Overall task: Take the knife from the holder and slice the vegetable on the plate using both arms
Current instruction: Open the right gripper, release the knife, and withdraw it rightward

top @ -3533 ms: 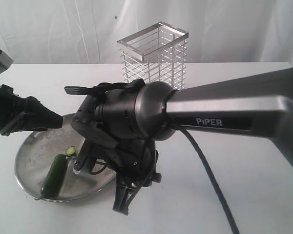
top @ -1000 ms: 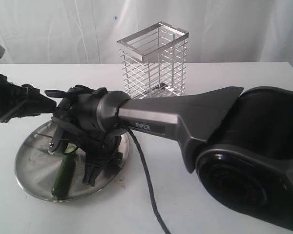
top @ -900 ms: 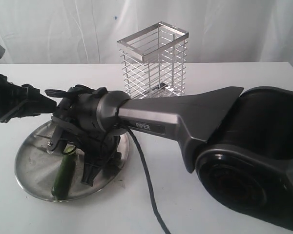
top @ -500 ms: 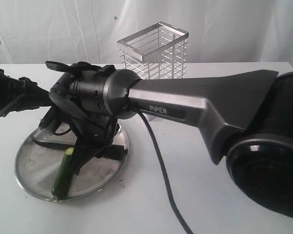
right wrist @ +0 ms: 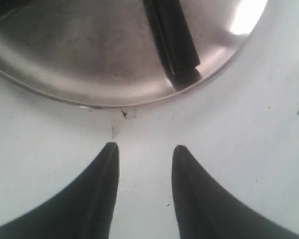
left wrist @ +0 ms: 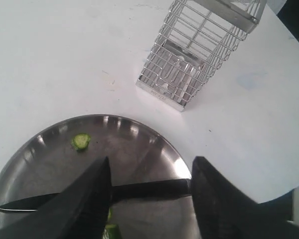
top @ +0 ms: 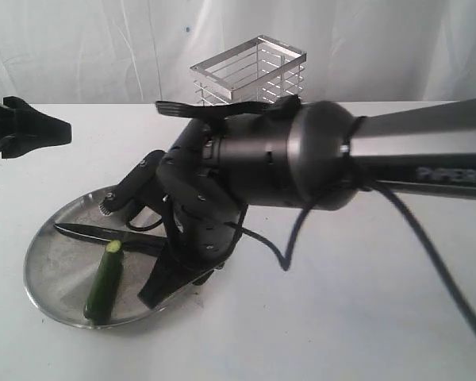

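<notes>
The black knife (top: pixel 95 234) lies flat across the steel plate (top: pixel 59 254), free of both grippers. In the right wrist view its handle (right wrist: pixel 172 40) ends near the plate's rim. The dark-green vegetable (top: pixel 103 282) lies on the plate just in front of the blade, its cut end towards the knife. A small cut piece (left wrist: pixel 81 141) rests further back on the plate (left wrist: pixel 139 144). My right gripper (top: pixel 155 292) is open and empty over the white table beside the plate's rim (right wrist: pixel 79 94). My left gripper (top: pixel 59 127) hangs open above the plate's far left, with nothing in it.
The wire holder (top: pixel 250 71) stands on the white table behind the plate, partly hidden by the right arm (top: pixel 301 163); it also shows in the left wrist view as the holder (left wrist: pixel 199 55). The right arm's cable (top: pixel 428 254) hangs over the table's right side.
My right gripper has opened and let go of the knife, which now lies on the plate. The right arm has pulled back off the plate; the left gripper has drawn up and away to the left.
</notes>
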Robot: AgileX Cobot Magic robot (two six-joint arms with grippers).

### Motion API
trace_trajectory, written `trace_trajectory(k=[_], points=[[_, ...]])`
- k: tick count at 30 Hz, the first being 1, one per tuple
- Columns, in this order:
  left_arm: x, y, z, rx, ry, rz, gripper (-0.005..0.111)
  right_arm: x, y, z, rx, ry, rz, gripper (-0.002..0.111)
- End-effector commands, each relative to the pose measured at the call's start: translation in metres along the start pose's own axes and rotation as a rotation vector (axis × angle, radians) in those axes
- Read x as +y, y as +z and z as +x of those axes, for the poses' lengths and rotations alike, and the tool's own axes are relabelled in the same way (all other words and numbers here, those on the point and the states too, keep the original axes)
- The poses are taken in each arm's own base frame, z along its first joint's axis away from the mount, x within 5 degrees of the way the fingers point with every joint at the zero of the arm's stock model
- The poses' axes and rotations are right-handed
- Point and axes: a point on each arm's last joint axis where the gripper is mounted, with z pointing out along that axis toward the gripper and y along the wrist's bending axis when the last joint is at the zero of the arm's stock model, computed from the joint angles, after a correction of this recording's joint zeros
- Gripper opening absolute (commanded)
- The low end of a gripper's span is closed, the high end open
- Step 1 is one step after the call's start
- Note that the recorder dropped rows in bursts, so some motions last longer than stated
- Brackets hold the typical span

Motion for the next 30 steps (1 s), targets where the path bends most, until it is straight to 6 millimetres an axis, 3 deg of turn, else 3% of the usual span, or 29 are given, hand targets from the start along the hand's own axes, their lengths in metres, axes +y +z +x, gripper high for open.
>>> trace_trajectory(k=[1,5,8,12,14,23,30], points=[[-0.008,-0.004,0.001,0.017,0.009,0.053,0.053,-0.005,-0.036,0.015,-0.170,0.108,-0.033,0.034],[-0.010,-0.005,0.003,0.035,0.011,0.080,0.053,-0.008,-0.074,0.033,-0.383,0.215,-0.095,0.030],[-0.009,-0.004,0.003,0.029,0.011,0.070,0.053,-0.010,-0.106,0.050,-0.567,0.276,-0.154,0.019],[-0.008,-0.004,0.002,0.018,0.011,0.053,0.053,-0.011,-0.134,0.071,-0.773,0.297,-0.222,0.000],[-0.007,-0.004,0.001,0.017,0.011,0.051,0.053,-0.011,-0.147,0.080,-0.865,0.296,-0.247,0.000],[-0.007,-0.004,0.001,0.014,0.011,0.045,0.053,-0.018,-0.172,0.111,-0.833,0.387,-0.253,0.000],[-0.007,-0.004,0.001,0.014,0.013,0.046,0.053,-0.022,-0.185,0.120,-0.869,0.341,-0.218,0.000]])
